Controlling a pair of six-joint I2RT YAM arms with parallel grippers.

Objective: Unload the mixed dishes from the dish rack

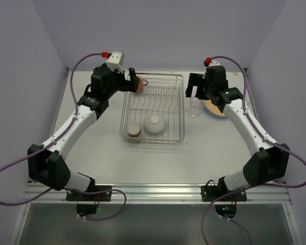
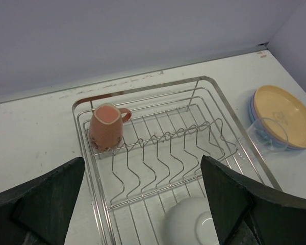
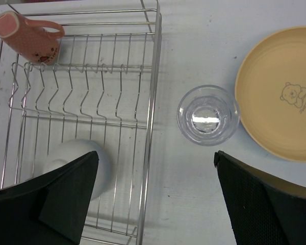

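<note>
The silver wire dish rack [image 1: 182, 104] stands mid-table. In it a salmon-pink mug [image 1: 142, 85] stands upside down at the far left corner, with a white bowl [image 1: 155, 124] and a small brown cup [image 1: 134, 130] at the near end. The plate tines are bare. My left gripper [image 1: 134, 81] is open above the rack's far left, short of the mug [image 2: 107, 126]. My right gripper [image 1: 193, 88] is open above the table right of the rack. The clear glass [image 3: 208, 115] stands upright just ahead of it. The yellow-orange plate [image 3: 283, 92] tops a stack with a blue rim showing beneath [image 2: 252, 113].
The rack's right rim [image 3: 154, 102] runs between the bowl [image 3: 99, 163] and the glass. The glass [image 2: 268, 135] nearly touches the plate stack. Grey walls close in the table at the back and both sides.
</note>
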